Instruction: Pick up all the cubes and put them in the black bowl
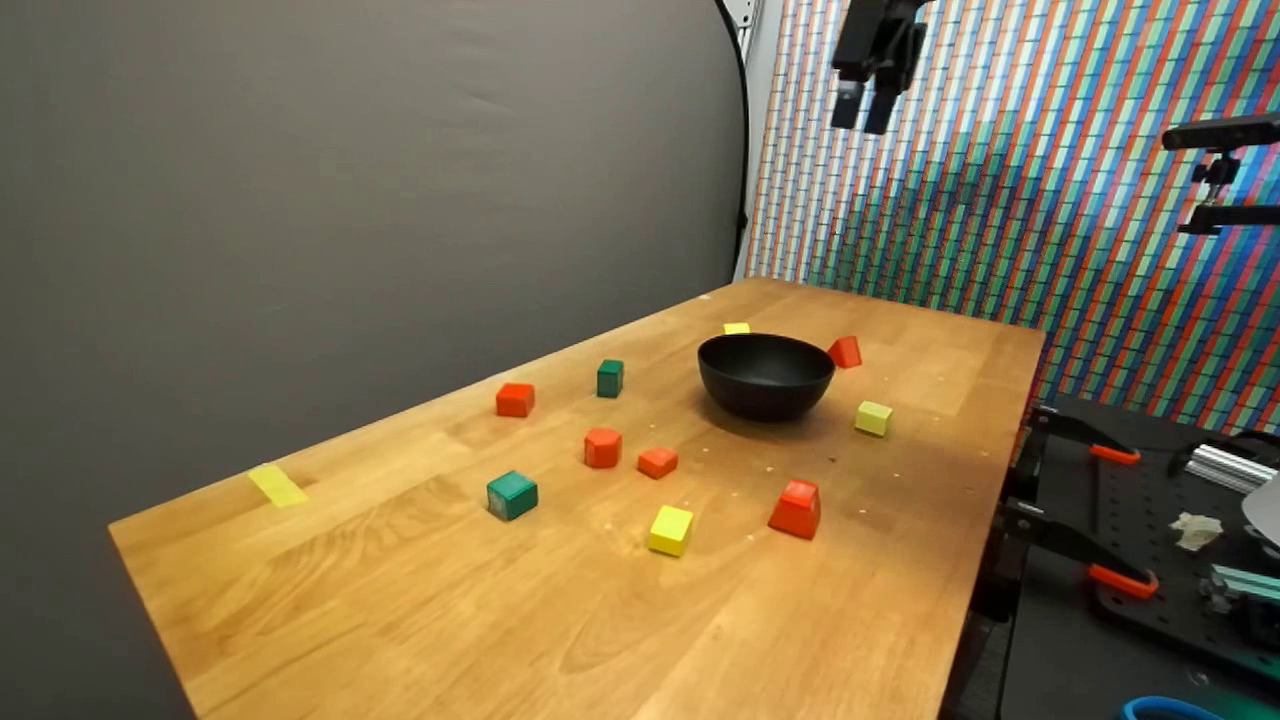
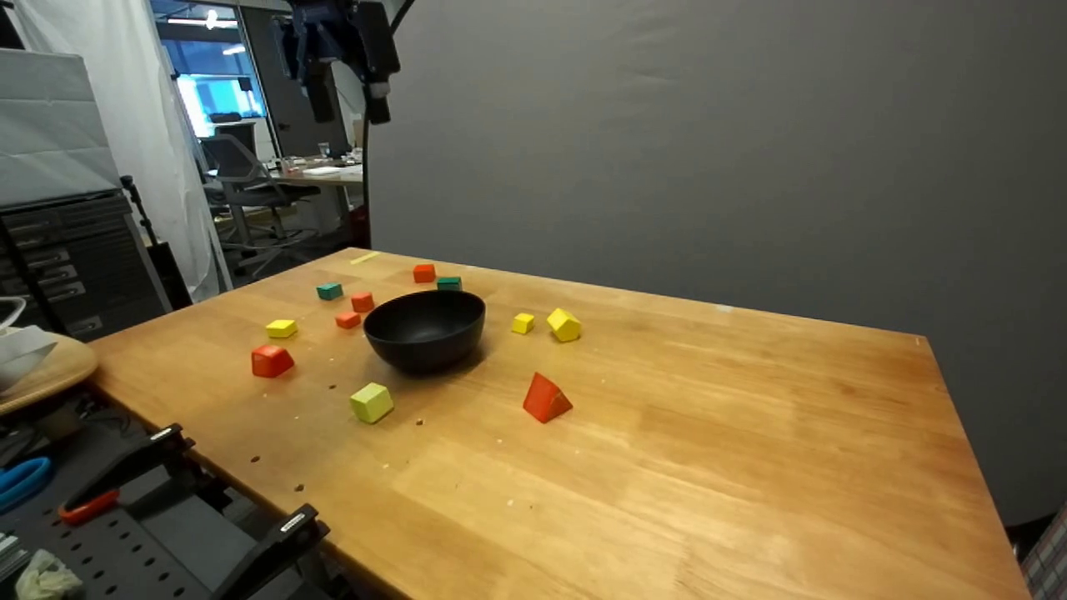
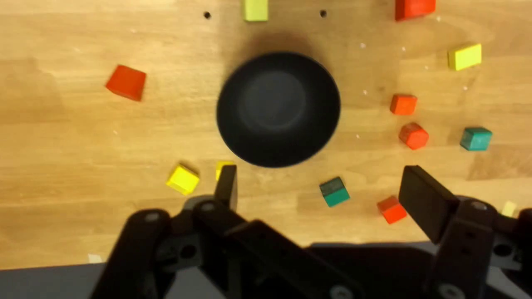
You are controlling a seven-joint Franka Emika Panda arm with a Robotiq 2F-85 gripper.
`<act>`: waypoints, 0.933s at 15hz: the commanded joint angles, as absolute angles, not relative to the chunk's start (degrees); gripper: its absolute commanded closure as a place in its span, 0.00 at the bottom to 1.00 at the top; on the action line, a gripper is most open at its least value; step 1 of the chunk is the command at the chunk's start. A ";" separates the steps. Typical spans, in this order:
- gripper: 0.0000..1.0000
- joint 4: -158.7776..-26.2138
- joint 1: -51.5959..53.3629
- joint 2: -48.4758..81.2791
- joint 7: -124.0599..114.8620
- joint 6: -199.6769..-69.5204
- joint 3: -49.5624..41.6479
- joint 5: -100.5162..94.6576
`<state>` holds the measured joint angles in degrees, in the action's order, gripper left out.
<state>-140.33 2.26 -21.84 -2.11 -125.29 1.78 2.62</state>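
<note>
**Cubes (image 2: 372,402) loose around the black bowl (image 2: 425,358); gripper (image 2: 350,107) wide, up in the air**

Gripper hangs high, fingers (image 3: 428,203) spread well apart. In an exterior view the bowl stands upright on the table (image 2: 750,433), toward the left end. Eleven pieces in view there, all outside the bowl, several wedge-like or many-sided.

Left of bowl, far to near: teal cube (image 2: 330,292), red many-sided block (image 2: 363,302), small orange block (image 2: 348,320), yellow block (image 2: 282,328), squat red block (image 2: 272,362). Beyond the far rim: orange-red cube (image 2: 424,273), plus green cube (image 2: 449,284) just behind the rim. Right: small yellow block (image 2: 523,323) close to the bowl, five-sided yellow block (image 2: 564,325) farther right. Near side: yellow-green cube (image 2: 372,402) to the left, red wedge (image 2: 547,397) to the right.

Yellow strip (image 2: 365,258) lies flat near the table's far-left corner. Bowl shows whole in both exterior views. In the wrist view one finger partly covers the small yellow block.
</note>
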 commanded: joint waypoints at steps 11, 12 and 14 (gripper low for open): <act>0.00 -131.63 4.33 -5.26 -18.16 -136.21 8.36 0.94; 0.00 -131.25 4.14 -3.42 -19.60 -138.29 8.75 -1.89; 0.00 -129.59 4.46 0.41 -19.98 -141.01 8.98 -4.83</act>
<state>-131.77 3.88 -4.73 -17.50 -136.44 8.81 -0.30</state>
